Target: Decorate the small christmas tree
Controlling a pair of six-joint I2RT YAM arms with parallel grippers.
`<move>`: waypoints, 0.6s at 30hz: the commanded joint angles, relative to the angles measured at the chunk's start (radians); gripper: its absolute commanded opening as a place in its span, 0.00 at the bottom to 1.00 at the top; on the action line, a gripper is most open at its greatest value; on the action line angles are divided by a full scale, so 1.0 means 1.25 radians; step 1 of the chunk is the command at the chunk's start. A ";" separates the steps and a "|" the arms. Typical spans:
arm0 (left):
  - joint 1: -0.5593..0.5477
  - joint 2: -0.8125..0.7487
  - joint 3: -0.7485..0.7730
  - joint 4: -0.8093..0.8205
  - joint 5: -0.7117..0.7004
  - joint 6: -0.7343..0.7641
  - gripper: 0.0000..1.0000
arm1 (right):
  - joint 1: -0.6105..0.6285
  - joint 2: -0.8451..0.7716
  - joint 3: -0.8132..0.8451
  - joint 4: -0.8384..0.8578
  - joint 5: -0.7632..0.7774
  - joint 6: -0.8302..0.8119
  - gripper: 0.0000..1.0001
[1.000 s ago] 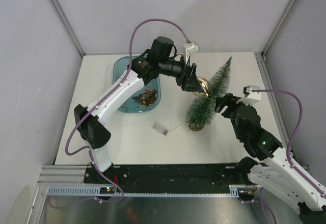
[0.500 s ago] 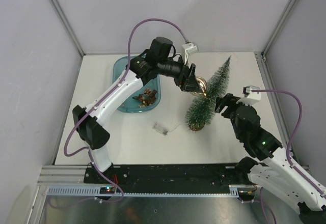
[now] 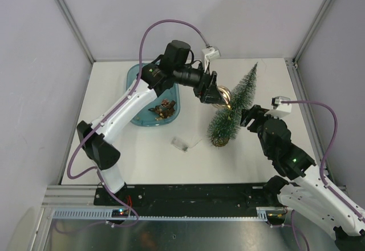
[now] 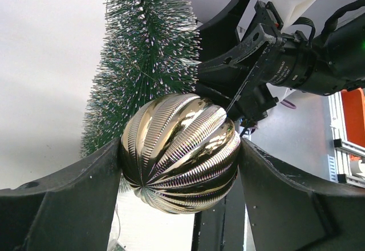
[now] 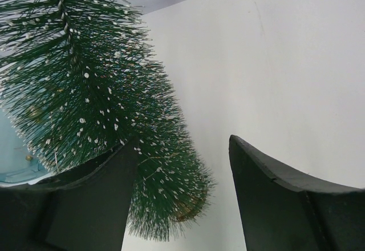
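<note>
The small christmas tree (image 3: 234,104) stands on its brown base (image 3: 220,142), dark green with frosted tips. My left gripper (image 3: 218,95) is shut on a ribbed gold ball (image 3: 224,96), held in the air against the tree's left side at mid height. In the left wrist view the gold ball (image 4: 179,151) sits clamped between both fingers, with the tree (image 4: 142,51) just behind it. My right gripper (image 3: 247,116) is open at the tree's right side. In the right wrist view the tree's lower bristles (image 5: 114,108) lie against my left finger (image 5: 97,199), and the jaws hold nothing.
A blue tray (image 3: 137,81) at the back left holds brown ornaments (image 3: 162,109). A small clear battery box (image 3: 180,143) lies on the table, its thin wire running to the tree. White walls enclose the table.
My left gripper has shifted slightly up and left with the gold ball, still beside the tree. The right arm has not moved.
</note>
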 commanded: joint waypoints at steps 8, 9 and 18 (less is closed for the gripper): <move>0.016 -0.006 0.016 0.004 -0.070 0.056 0.42 | 0.001 -0.016 0.001 0.025 -0.003 -0.014 0.68; 0.019 -0.004 0.016 0.004 -0.078 0.059 0.42 | 0.001 -0.018 0.001 0.023 -0.001 -0.015 0.68; 0.024 -0.002 0.021 0.003 -0.067 0.056 0.42 | 0.003 -0.103 0.005 0.024 -0.015 -0.077 0.71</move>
